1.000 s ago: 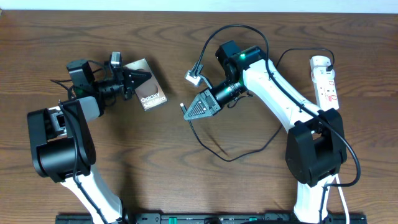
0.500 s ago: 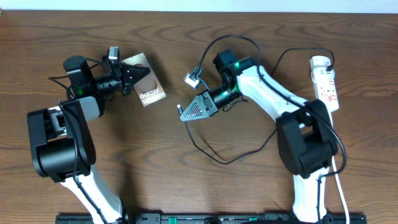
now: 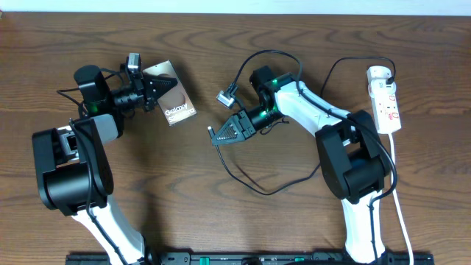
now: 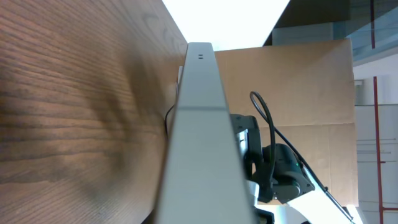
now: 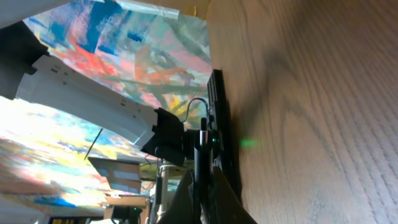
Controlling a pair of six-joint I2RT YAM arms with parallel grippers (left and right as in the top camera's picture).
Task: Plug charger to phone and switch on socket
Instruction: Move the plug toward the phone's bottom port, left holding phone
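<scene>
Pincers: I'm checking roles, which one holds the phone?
The left pincer, shut on the phone; the right pincer pinches the charger cable instead.

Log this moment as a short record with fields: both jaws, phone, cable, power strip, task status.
left jaws: shut on the flat bronze-brown phone with white Galaxy lettering, on the left side
right jaws: shut on the tip end of the thin black charger cable, aimed towards the phone
phone to cable tip: apart
narrow white power strip: far right, no jaws near it; switch state too small to tell
status: cable not yet plugged into the phone
</scene>
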